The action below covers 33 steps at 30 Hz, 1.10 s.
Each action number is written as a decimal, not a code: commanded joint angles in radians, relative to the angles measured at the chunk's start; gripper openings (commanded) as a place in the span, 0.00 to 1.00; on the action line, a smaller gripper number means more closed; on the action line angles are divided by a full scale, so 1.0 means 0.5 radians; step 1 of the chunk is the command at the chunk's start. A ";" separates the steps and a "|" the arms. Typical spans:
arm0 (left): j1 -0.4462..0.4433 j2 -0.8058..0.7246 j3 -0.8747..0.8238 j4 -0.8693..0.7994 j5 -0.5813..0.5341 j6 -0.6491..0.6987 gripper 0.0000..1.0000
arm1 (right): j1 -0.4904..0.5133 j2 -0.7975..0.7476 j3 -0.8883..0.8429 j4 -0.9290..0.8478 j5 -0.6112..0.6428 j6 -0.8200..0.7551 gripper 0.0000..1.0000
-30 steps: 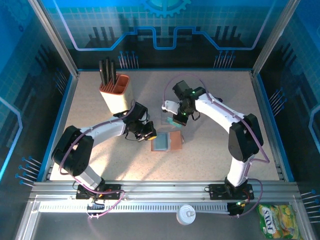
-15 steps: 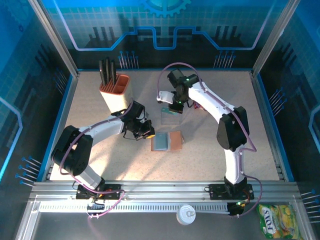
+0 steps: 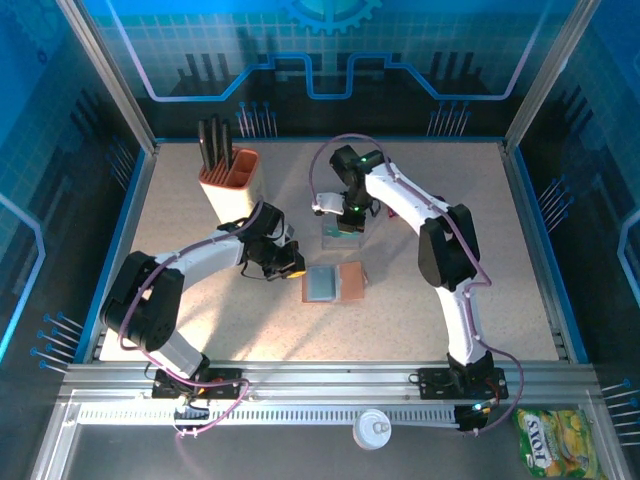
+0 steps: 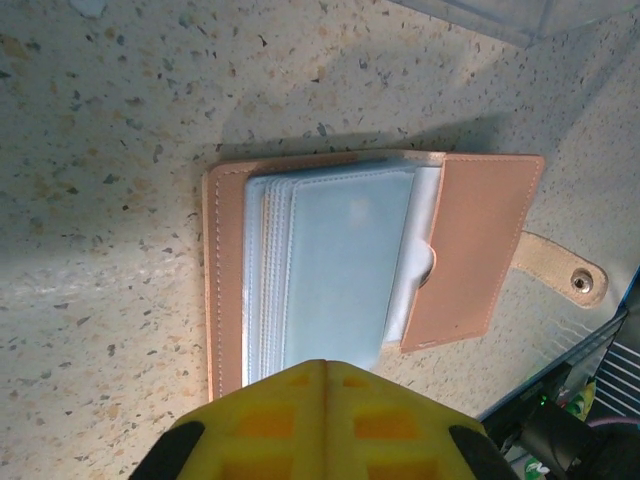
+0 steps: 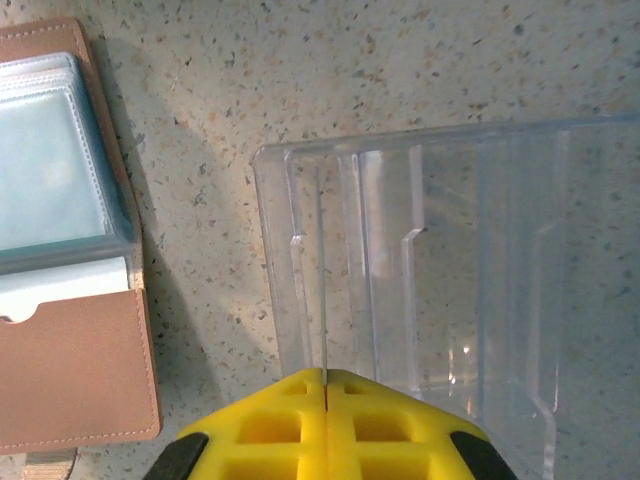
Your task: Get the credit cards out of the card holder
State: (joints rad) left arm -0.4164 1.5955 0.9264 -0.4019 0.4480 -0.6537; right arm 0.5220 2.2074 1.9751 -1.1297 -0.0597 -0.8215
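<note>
The brown card holder (image 3: 349, 283) lies open in the middle of the table, its grey-blue sleeves up, and also shows from the left wrist (image 4: 480, 250) and the right wrist (image 5: 70, 370). A pale teal face shows through the top sleeve (image 4: 340, 270). My left gripper (image 3: 292, 264) (image 4: 325, 365) is shut and holds nothing, its tips at the sleeves' near edge. My right gripper (image 3: 345, 213) (image 5: 325, 372) hangs over the clear case (image 5: 450, 280), shut on a credit card (image 5: 322, 270) seen edge-on as a thin line.
An orange-and-cream knife block (image 3: 232, 185) stands at the back left. The clear case (image 3: 338, 236) sits just beyond the holder. A white lid (image 3: 372, 428) and a yellow-green snack pouch (image 3: 555, 442) lie off the table at the front.
My right gripper moved a little toward the back and down, still over the clear case. The left gripper edged slightly left and stayed shut.
</note>
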 commanded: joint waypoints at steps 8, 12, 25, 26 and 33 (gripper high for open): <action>0.028 -0.019 -0.010 -0.088 0.093 0.079 0.07 | 0.007 0.146 0.130 -0.204 -0.035 -0.046 0.00; 0.026 -0.032 -0.019 -0.108 0.086 0.086 0.07 | 0.008 0.165 0.127 -0.194 -0.046 -0.041 0.04; 0.031 -0.100 0.025 -0.185 0.074 0.129 0.07 | 0.011 -0.060 0.016 0.130 0.120 0.002 0.27; 0.030 -0.107 0.023 -0.175 0.076 0.129 0.07 | 0.011 -0.087 -0.011 0.180 0.143 0.011 0.27; 0.029 -0.129 0.020 -0.187 0.064 0.123 0.07 | 0.036 -0.214 -0.271 0.514 0.234 0.001 0.09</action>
State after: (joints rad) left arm -0.4088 1.5566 0.9264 -0.4667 0.4660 -0.6178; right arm 0.5259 2.1368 1.8896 -0.9604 0.0307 -0.8169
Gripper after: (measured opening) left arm 0.069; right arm 0.102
